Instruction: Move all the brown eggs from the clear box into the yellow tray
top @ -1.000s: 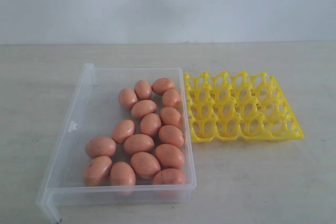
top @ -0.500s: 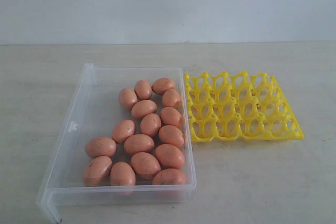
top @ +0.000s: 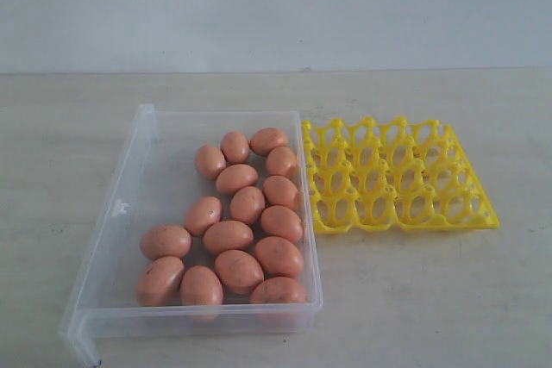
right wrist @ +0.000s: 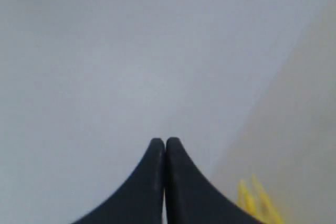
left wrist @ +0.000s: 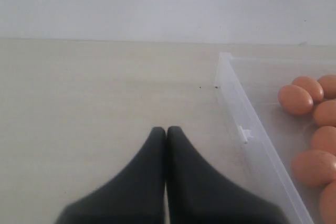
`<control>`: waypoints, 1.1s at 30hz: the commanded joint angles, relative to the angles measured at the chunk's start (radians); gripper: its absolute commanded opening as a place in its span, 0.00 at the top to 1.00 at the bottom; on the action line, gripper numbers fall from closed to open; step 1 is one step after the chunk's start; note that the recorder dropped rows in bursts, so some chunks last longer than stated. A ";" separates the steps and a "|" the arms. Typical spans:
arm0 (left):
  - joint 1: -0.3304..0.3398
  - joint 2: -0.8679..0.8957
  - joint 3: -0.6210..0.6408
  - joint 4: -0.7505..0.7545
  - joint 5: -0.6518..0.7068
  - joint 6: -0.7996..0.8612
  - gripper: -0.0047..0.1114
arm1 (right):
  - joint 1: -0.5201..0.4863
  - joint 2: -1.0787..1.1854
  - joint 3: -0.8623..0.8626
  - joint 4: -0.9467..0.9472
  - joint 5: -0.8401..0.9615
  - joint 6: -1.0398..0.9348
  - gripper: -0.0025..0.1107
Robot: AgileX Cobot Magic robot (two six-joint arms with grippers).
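Observation:
Several brown eggs [top: 247, 204] lie loose in the clear box [top: 129, 187] at the left of the table in the exterior view. Right beside it sits the yellow tray [top: 483, 211], all its cups bare. Neither arm shows in the exterior view. In the left wrist view my left gripper [left wrist: 166, 129] is shut and empty, hovering over bare table beside the clear box's wall [left wrist: 247, 124], with a few brown eggs [left wrist: 295, 99] inside. My right gripper [right wrist: 165, 141] is shut and empty in the right wrist view, facing the wall, a corner of the yellow tray [right wrist: 257, 203] beside it.
The pale table [top: 414, 299] runs around box and tray, with a plain white wall [top: 276, 6] behind. A small clasp [top: 121, 208] sits on the box's left wall.

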 commanded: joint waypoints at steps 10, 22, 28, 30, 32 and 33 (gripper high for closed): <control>-0.001 -0.001 0.003 -0.003 -0.004 -0.001 1.00 | 0.000 0.815 -1.054 -0.618 0.366 -0.291 0.98; -0.001 -0.001 0.003 -0.003 -0.004 -0.001 1.00 | 0.520 1.706 -1.812 -0.733 1.299 -0.456 0.98; -0.001 -0.001 0.003 -0.003 -0.004 -0.001 1.00 | 0.816 1.923 -1.812 -0.811 1.296 -0.572 0.91; -0.001 -0.001 0.003 -0.003 -0.004 -0.001 1.00 | 0.859 1.976 -1.812 -0.811 1.295 -0.624 0.79; -0.001 -0.001 0.003 -0.003 -0.004 -0.001 1.00 | 0.890 2.027 -1.812 -0.813 1.299 -0.633 0.60; -0.001 -0.001 0.003 -0.003 -0.004 -0.001 1.00 | 0.896 2.044 -1.812 -0.813 1.299 -0.633 0.52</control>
